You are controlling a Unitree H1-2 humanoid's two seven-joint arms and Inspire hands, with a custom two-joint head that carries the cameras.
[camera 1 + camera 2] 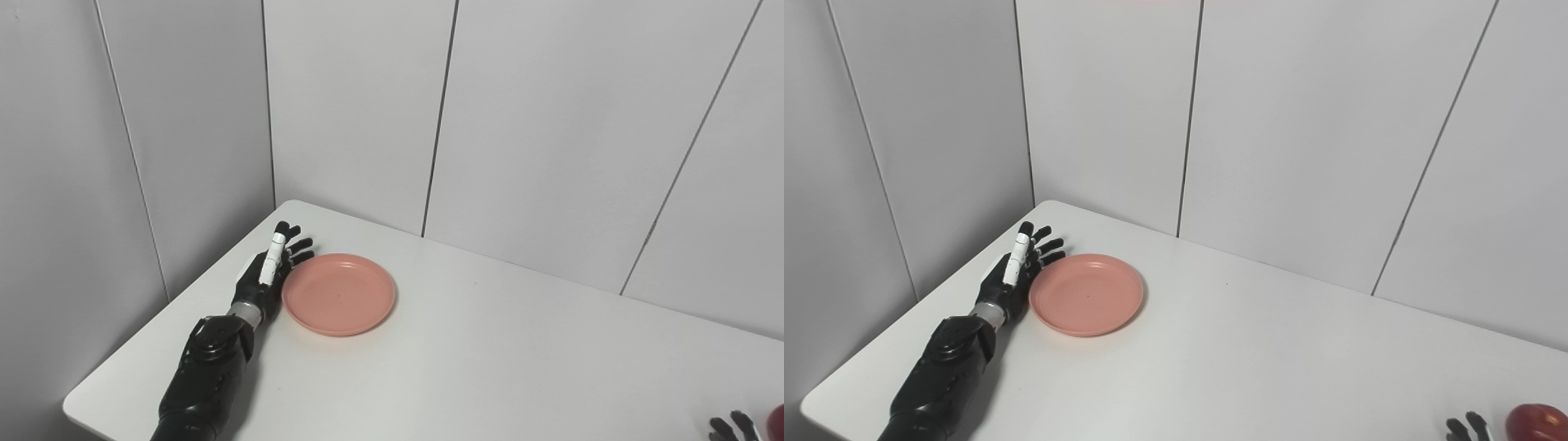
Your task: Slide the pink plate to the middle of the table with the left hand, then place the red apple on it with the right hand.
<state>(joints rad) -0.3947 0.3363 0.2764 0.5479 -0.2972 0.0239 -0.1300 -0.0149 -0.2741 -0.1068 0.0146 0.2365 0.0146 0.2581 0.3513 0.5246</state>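
A white worktop point(490, 343) stands in a corner of pale grey wall panels. The left hand point(269, 269) rests on edge near the worktop's far left corner, empty, with its fingers point(299, 248) extended and spread. The pink plate point(338, 294) lies directly on the palm side of this hand, its near rim touching or almost touching the palm; actual contact cannot be confirmed.

The open centre of the worktop lies beyond the plate, on the side away from the hand. Hand, plate and destination therefore fall roughly in one line, so a sideways push from the palm should carry the plate toward the middle.

The right hand point(1467, 427) appears only as fingertips at the bottom edge, so its state cannot be determined. The red apple point(1537, 421) lies just beside it, well apart from the plate.
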